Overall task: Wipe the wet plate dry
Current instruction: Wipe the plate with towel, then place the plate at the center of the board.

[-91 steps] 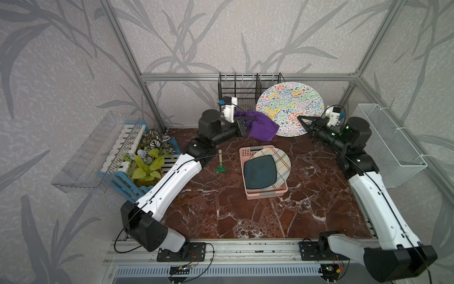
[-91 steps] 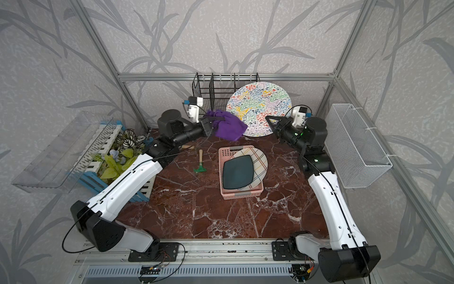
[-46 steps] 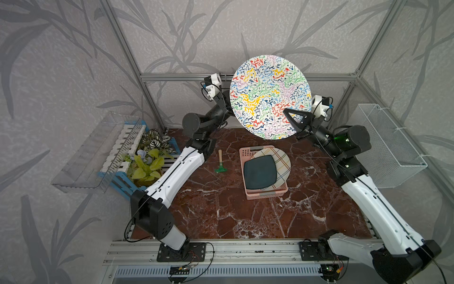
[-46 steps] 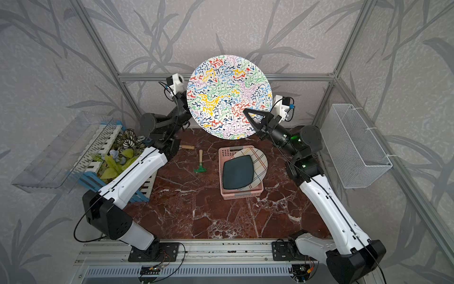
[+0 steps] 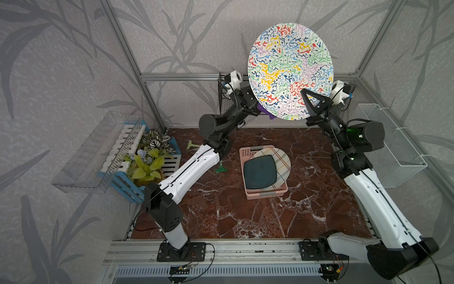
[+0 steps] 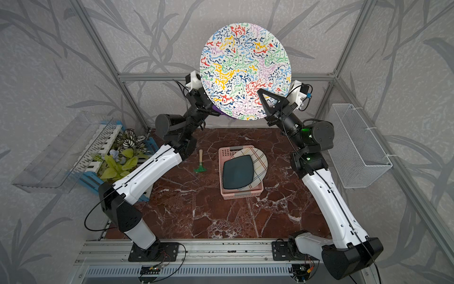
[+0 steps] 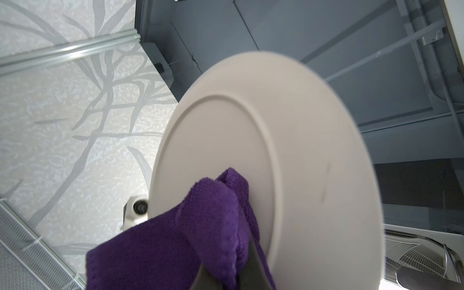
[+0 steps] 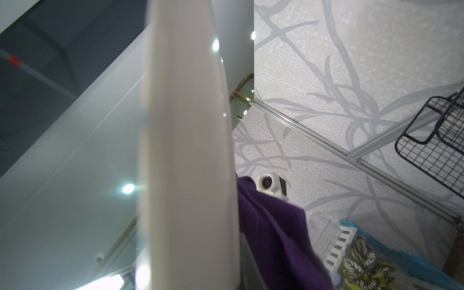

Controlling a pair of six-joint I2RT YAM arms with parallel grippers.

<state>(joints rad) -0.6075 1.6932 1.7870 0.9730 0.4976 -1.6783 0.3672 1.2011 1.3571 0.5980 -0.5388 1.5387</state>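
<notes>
Plate, round and covered in coloured squiggles, is hanging nearly upright high over the far edge of the table, its patterned face showing in both top views. Below it, a pink basket is sitting mid-table, carrying two other dishes. The right gripper is clamping the plate's lower right rim. The left gripper is pinching a purple cloth and pressing it against the plate's plain back. A green brush is lying just left of the basket.
</notes>
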